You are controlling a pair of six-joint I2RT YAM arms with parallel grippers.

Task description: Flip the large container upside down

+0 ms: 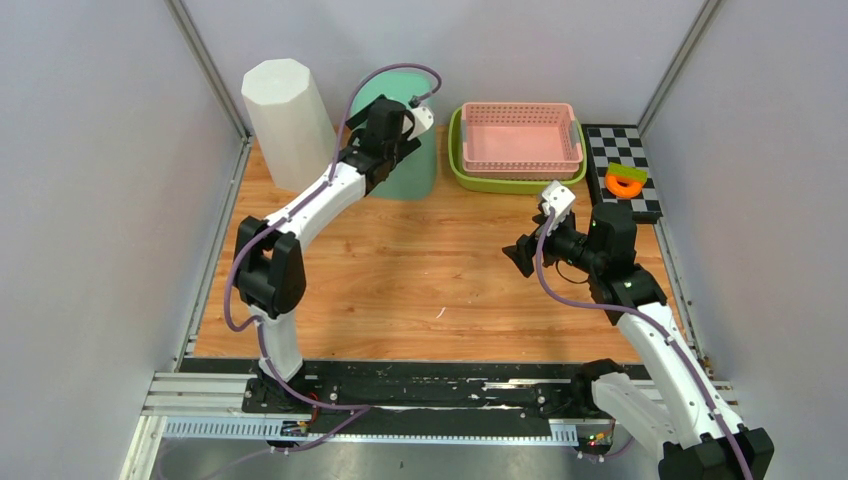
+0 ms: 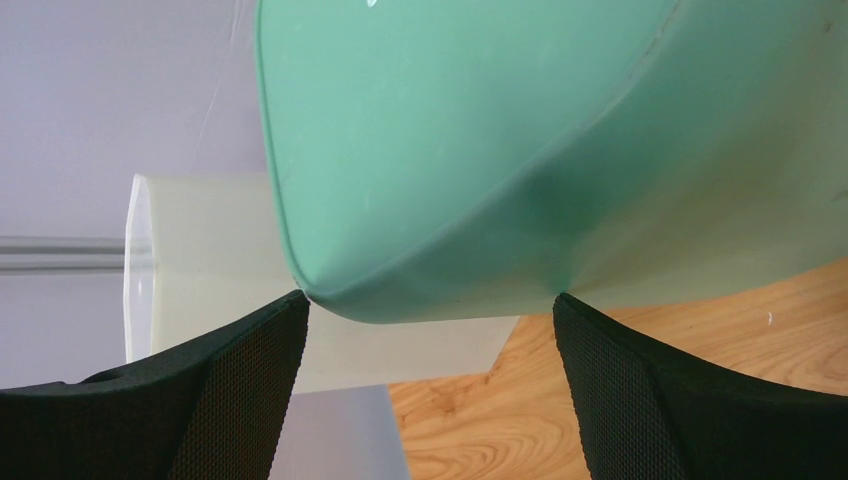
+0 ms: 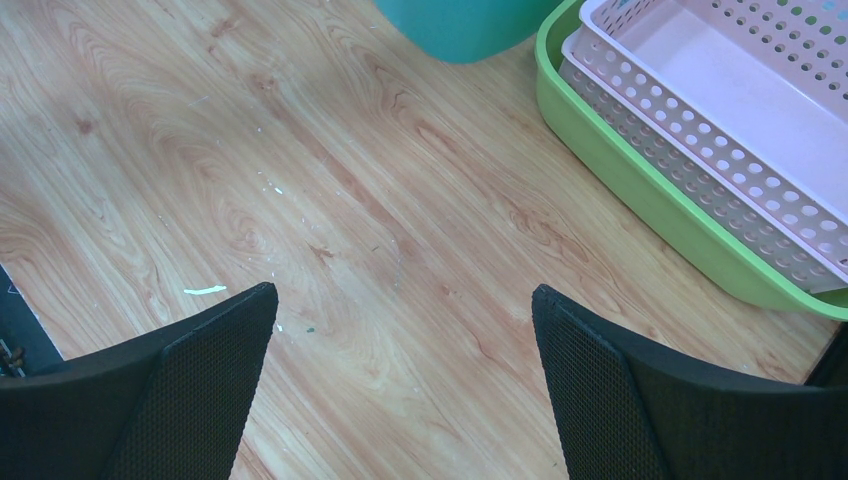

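Currently the large container (image 1: 410,178), a mint-green plastic tub, is at the back of the table (image 1: 420,290), just beside a white container (image 1: 285,120) on its left and near a green tray (image 1: 470,180) holding a pink basket (image 1: 520,135) on its right.

The left gripper (image 2: 430,305) is at the tub's near side. In the left wrist view the jaws are spread wide, with a rounded edge of the tub (image 2: 450,150) lying at the level of the fingertips (image 2: 285,320). Whether the pads touch the wall cannot be determined; nothing is clamped. The right gripper (image 3: 405,300) hovers over bare wood, jaws fully apart and empty, well clear of the tub.

Handling assessment:
- Weight: probably light, as thin moulded plastic. Its contents cannot be seen.
- Stiffness: the wall probably flexes if squeezed mid-panel. Corners and rim appear stiffer.
- Surface: smooth and glossy, so slipping under the mesh pads is likely.
- Grip point: the body looks wider than the jaw opening. Pinch one wall at the rim, or a rounded edge.
- Fragility: low, though a dropped tub may strike the white container.
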